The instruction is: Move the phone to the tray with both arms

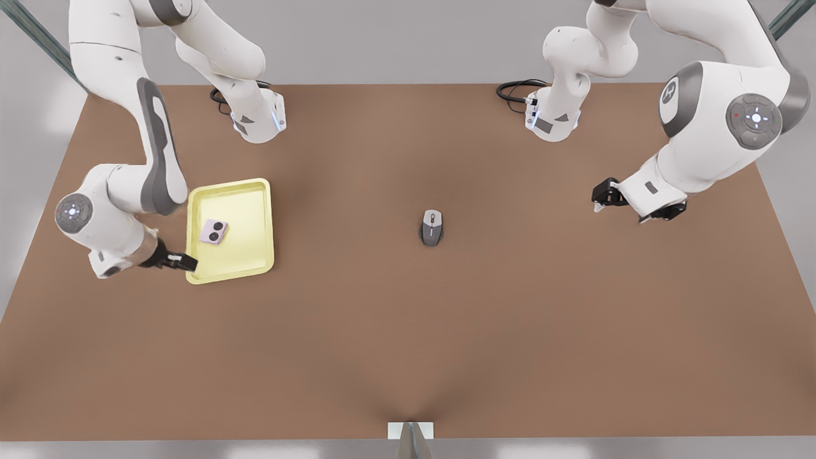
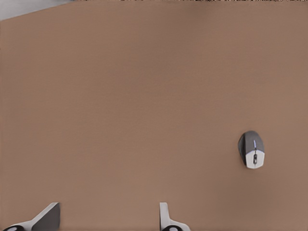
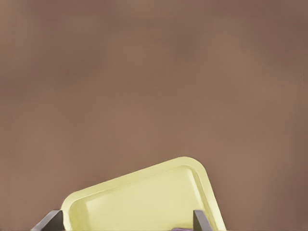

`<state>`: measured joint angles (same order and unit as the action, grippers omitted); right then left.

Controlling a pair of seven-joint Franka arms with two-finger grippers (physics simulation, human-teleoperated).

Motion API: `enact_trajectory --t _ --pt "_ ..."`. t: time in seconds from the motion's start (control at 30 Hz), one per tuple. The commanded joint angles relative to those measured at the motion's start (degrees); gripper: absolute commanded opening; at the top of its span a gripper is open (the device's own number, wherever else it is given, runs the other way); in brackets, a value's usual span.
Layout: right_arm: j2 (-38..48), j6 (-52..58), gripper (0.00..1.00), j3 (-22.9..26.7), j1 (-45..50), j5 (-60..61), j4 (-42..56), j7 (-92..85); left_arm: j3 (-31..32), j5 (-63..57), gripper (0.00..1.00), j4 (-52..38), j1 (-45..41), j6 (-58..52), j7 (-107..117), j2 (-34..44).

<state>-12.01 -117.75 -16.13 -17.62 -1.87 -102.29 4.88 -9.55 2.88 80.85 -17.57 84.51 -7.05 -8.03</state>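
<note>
Pink phone [image 1: 214, 231] lies in tray [image 1: 252, 199]; left wrist sees mouse [image 2: 251, 149].

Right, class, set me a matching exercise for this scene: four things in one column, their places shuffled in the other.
Things:
1. flat pale pink phone
2. grey oval computer mouse
3. right gripper
4. left gripper

Places:
A. alone on the brown table, near its middle
B. open, above bare table on the front view's right
C. lying inside the pale yellow rectangular tray
D. open, at the tray's edge

Pairs: 1-C, 2-A, 3-D, 4-B
</note>
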Motion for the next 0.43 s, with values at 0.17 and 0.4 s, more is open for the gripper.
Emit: enact_trajectory --t 0.17,0.4 --pt "0.9 33.9 1.0 15.2 17.3 1.4 22.9 -5.6 0.0 -0.2 1.0 -0.5 0.0 -0.1 4.1 -0.1" --pt "2.7 30.1 1.0 17.5 20.2 2.0 17.1 -5.8 0.0 -0.2 1.0 -1.4 0.0 -1.4 4.0 -1.3"
